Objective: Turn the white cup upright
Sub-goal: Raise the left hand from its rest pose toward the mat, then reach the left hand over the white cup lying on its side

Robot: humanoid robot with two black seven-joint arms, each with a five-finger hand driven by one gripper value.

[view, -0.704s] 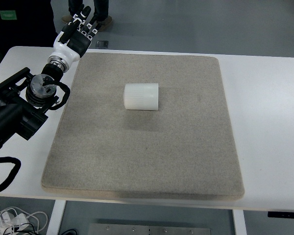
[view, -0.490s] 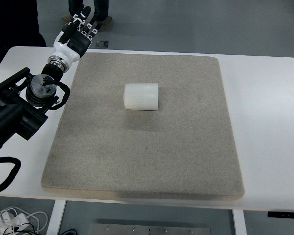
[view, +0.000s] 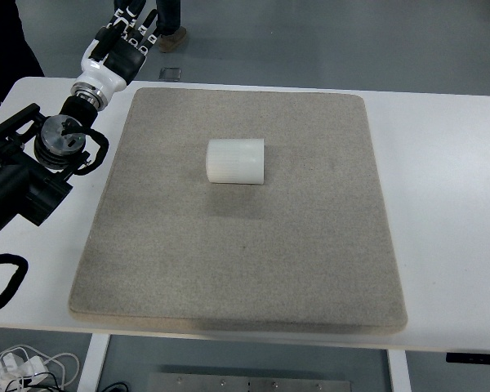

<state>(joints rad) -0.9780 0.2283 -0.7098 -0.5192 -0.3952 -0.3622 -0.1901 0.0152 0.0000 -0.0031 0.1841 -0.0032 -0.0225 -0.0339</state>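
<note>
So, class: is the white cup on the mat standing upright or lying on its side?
Lying on its side. The white cup shows its ribbed round wall from above, ends facing left and right, resting on the grey mat.

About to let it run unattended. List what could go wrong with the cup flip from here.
1. The cup lies on its side on the mat; a sideways nudge could roll it away rather than tip it up.
2. The left hand hangs past the table's far left corner, so its long reach may land off target.
</note>
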